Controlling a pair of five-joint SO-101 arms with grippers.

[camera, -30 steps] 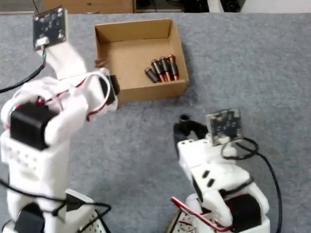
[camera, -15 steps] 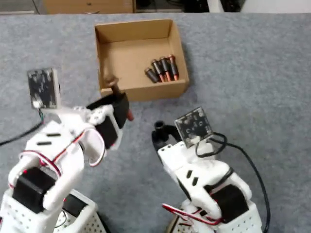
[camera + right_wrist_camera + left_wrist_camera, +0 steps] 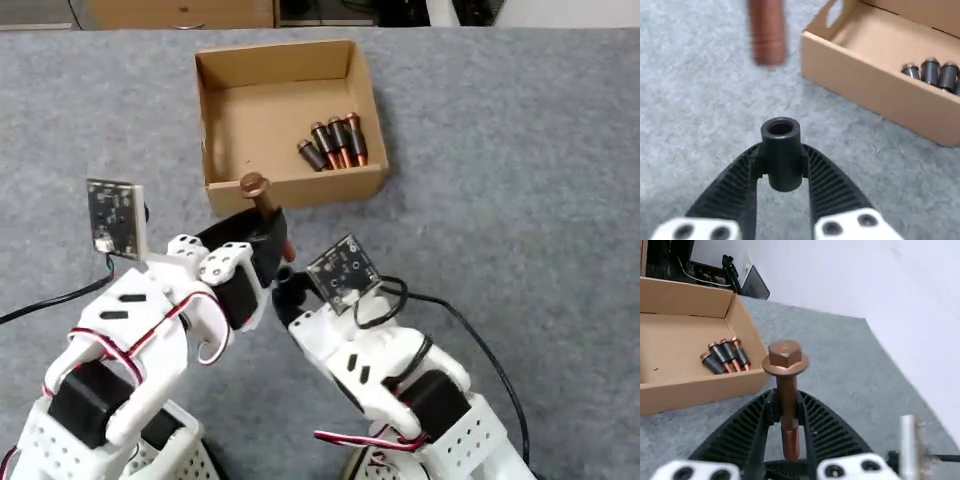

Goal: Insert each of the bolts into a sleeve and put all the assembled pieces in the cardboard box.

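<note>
While the copper bolt (image 3: pixel 785 357) stands head-up and nearly upright, the left gripper (image 3: pixel 786 402) is clamped around its shank. It holds the bolt above the grey table (image 3: pixel 500 150), just in front of the near wall of the cardboard box (image 3: pixel 300 190). Close beside the bolt's lower end, the black sleeve (image 3: pixel 781 132) is upright with its bore facing up, pinched in the right gripper (image 3: pixel 781 152). Bolt and sleeve are apart. The box stands toward the table's far edge, and four assembled pieces (image 3: pixel 335 143) lie side by side in its near right corner.
</note>
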